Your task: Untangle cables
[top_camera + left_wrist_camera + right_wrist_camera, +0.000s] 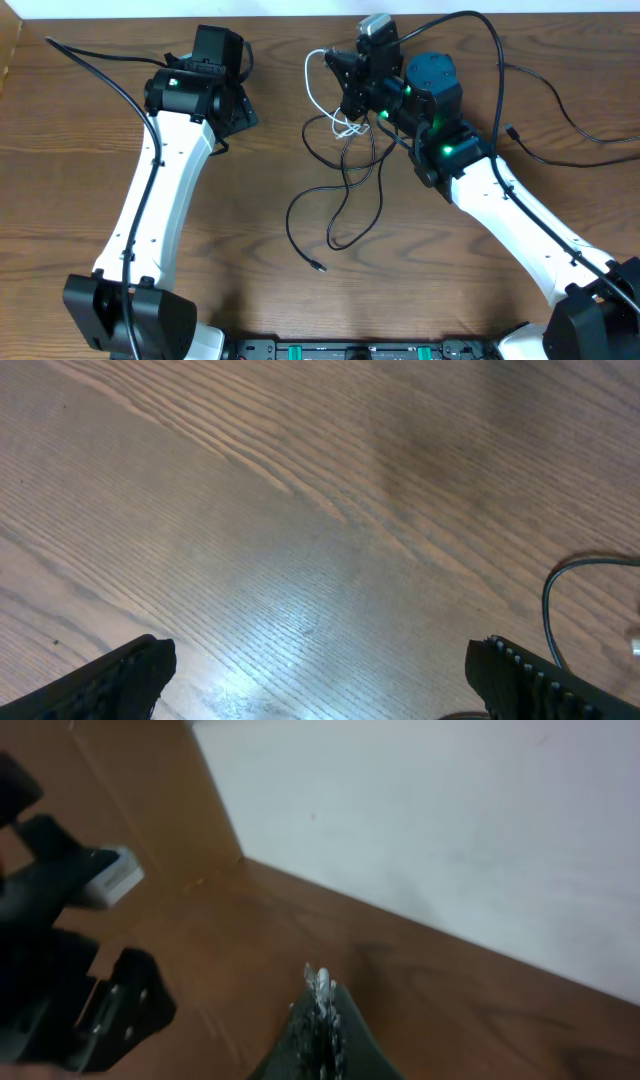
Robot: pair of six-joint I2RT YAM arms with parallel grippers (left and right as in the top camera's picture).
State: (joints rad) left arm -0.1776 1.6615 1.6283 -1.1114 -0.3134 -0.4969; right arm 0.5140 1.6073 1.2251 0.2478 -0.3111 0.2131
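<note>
Starting on the left, my left gripper [320, 660] hangs over bare table [250, 230] with its jaws spread wide and nothing between them. A black strand [548, 605] curves in at the right edge of its wrist view, and I can't tell whether it is a cord or arm wiring.

Moving to the middle, the black cords [345, 190] sprawl in overlapping loops on the wood. One plug end [318, 266] lies toward me, clear of the knot. Above them the white cord [312, 75] rises in a loop off the table and crosses the black ones just beside the right gripper [348, 100]. That gripper's jaws look clenched, with a sliver of white pinched at the tips in its wrist view, so I judge it holds the white cord, lifted.

To do this well I'd draw the white cord away slowly toward the far right, watching whether the black loops drag along. If they do, I'd bring the free left gripper down to pin a black loop against the wood before pulling further. Yanking risks tightening the crossing.
</note>
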